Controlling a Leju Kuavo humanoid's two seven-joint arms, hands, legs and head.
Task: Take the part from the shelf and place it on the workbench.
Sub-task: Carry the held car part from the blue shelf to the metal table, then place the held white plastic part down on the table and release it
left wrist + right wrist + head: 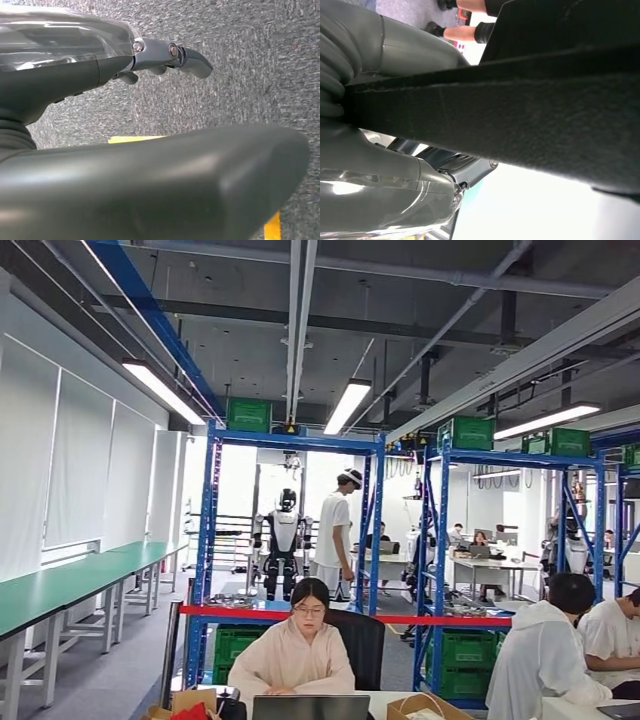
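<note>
Shelving stands well ahead of us: a blue rack (pixel 290 540) with green crates on top and below, a red band across its lower level and what look like metal pieces lying on that level (pixel 230 598). We judge that one of these may be the part we are meant to fetch, but from here we cannot tell which, or be sure of it. Between us and the rack a person (pixel 294 650) sits at a desk behind a laptop, and a long green bench (pixel 68 585) runs along the wall on our left.

Our left hand (pixel 166 55) hangs over grey carpet with a yellow floor mark beside it; its fingers (pixel 192 61) are stretched out and hold nothing.

Our right hand (pixel 395 195) appears to be closed around a broad, dark, flat slab (pixel 516 125) with a rough surface, the thumb on one face and the fingers on the other. What that slab is we cannot tell; it might already be the part.

So as we judge it, either the pick is not yet made or the carry is under way; placing on the bench is certainly left.

No brand, label or writing can be read in any view.
</note>
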